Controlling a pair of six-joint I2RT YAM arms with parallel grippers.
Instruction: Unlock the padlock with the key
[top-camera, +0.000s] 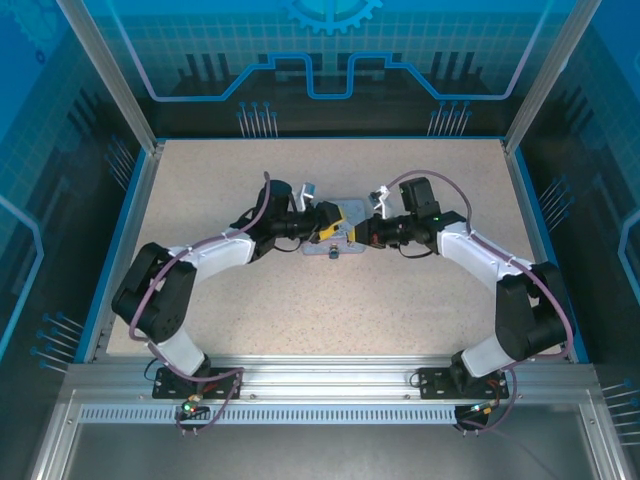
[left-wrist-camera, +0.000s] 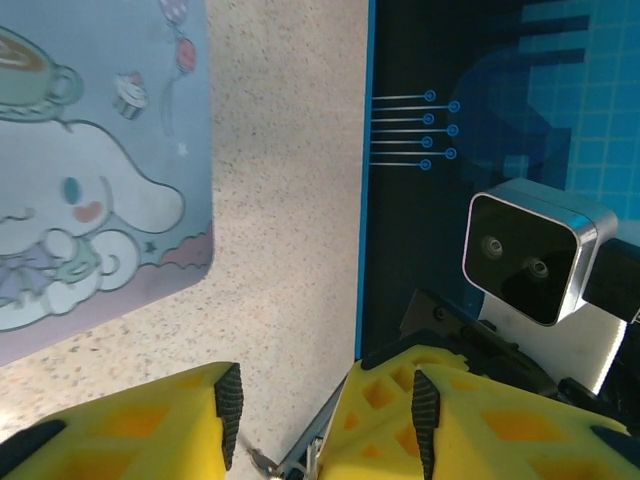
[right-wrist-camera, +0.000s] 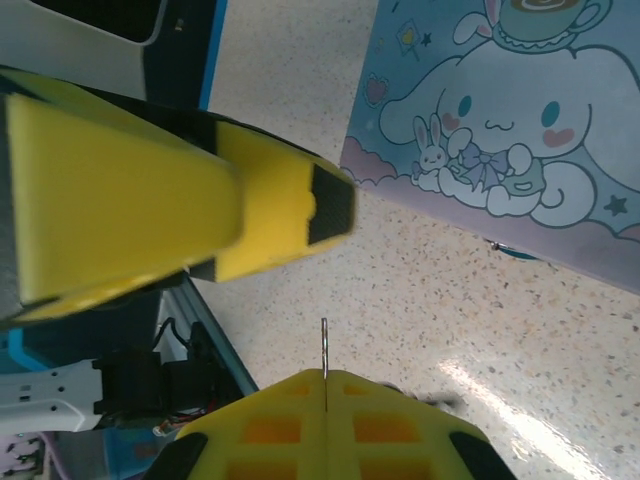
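- Step in hand, by judgement: handing the key from the right gripper to the left. No insertion was evident. The 2 arms met tip to tip over the middle of the table (top-camera: 300, 330), close by the tin (right-wrist-camera: 480, 120).
- The right gripper (right-wrist-camera: 325, 378) had its fingers pressed fully together, with the key (right-wrist-camera: 324, 348) clamped in the seam. 1 thin metal sliver stood out past the tips.
- The left gripper (left-wrist-camera: 322, 405) had its pads (left-wrist-camera: 229, 405) standing apart, with bare table visible between them. A thin dark piece (left-wrist-camera: 318, 435) and a small metal hook (left-wrist-camera: 265, 461) lay low in the gap. Neither was seen pinched, so nothing was counted as held.
- The padlock (top-camera: 333, 252) was placed from the top view as a small dark lump at the near edge of the tin, under the 2 wrists. That reading was tentative, the thing being too small to confirm.
- Next move, by judgement: the left fingers need a firm hold on the key before the right gripper lets go of it.
- The blade must line up squarely with the slot. It is thin, and a skewed push could slip it in the grip or shove the padlock away.
- Turning comes after full seating.
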